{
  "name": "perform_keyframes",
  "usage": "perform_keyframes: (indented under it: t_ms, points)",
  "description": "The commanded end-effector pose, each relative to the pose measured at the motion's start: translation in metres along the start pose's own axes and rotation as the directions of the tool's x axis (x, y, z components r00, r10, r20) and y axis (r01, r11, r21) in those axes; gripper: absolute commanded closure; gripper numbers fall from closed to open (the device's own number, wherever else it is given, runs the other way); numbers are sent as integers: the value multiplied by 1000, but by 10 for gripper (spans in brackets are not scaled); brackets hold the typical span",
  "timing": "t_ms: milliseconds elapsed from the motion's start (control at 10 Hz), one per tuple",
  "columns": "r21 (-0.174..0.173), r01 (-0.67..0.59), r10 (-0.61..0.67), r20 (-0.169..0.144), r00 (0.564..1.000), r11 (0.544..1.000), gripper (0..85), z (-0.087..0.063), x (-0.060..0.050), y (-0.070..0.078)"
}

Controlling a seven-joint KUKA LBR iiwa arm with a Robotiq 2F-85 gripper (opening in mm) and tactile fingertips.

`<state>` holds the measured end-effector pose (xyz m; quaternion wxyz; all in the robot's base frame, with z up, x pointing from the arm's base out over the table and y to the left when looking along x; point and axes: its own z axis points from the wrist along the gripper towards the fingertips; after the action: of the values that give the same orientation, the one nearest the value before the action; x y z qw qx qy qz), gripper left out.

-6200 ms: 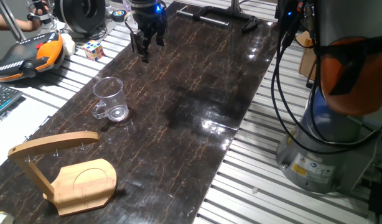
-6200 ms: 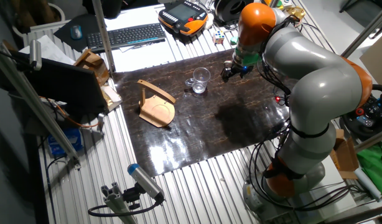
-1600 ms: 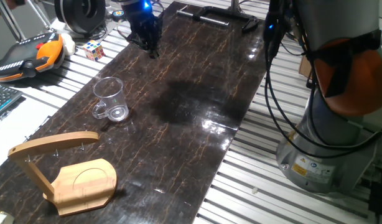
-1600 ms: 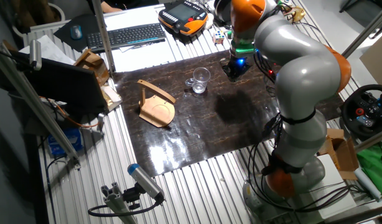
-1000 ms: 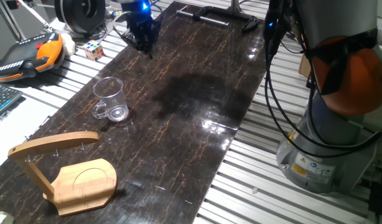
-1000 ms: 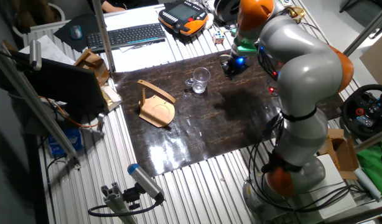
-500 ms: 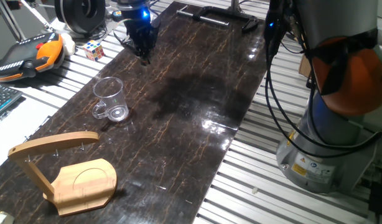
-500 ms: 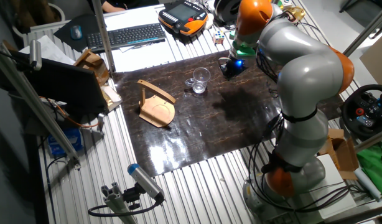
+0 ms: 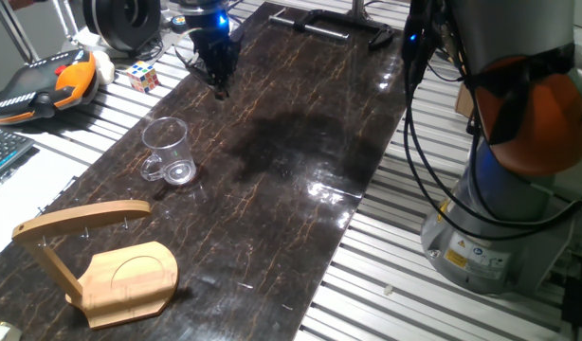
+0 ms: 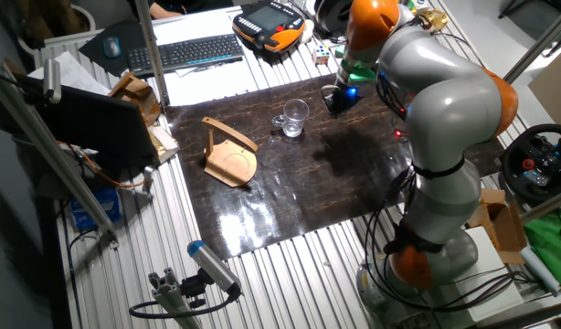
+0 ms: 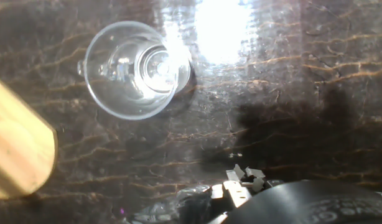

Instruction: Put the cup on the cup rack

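The cup (image 9: 168,152) is a clear glass mug standing upright on the dark table, its handle toward the near left. It also shows in the other fixed view as the cup (image 10: 294,117) and from above in the hand view as the cup (image 11: 135,68). The wooden cup rack (image 9: 94,254) stands at the near left end, well apart from the cup, and its hooks hold nothing. The rack (image 10: 228,153) shows again in the other fixed view, and its base (image 11: 17,149) reaches into the hand view's left edge. My gripper (image 9: 219,87) hangs shut and empty above the table, beyond the cup.
A Rubik's cube (image 9: 143,75) and an orange-black pendant (image 9: 45,83) lie left of the table (image 9: 300,142). A black bar (image 9: 334,24) lies at the far end. The robot's base and cables (image 9: 500,189) stand on the right.
Since the oldest frames the gripper has crept slightly lower and nearer the cup. Since the oldest frames its wrist has turned. Cup and rack have not moved.
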<state>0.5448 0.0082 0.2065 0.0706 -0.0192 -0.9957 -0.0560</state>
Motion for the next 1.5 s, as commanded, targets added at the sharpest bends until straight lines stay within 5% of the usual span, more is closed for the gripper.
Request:
perform_keyframes:
  t_ms: [0, 400, 500, 700, 800, 1200, 1400]
  points:
    - [3, 24, -24, -4, 1000, 1000, 840, 0, 0, 0]
    - [-11, -37, 37, -5, 999, 999, 837, 0, 0, 0]
    - [-24, -69, 69, -8, 998, 997, 797, 2, -3, 11]
    - [16, -111, 111, -7, 994, 994, 617, 5, -15, 41]
    - [10, -124, 124, -7, 992, 992, 547, 7, -23, 48]
    - [5, -110, 110, 41, 993, 994, 450, 25, -43, 58]
    - [-2, -105, 105, 32, 994, 995, 427, 20, -52, 54]
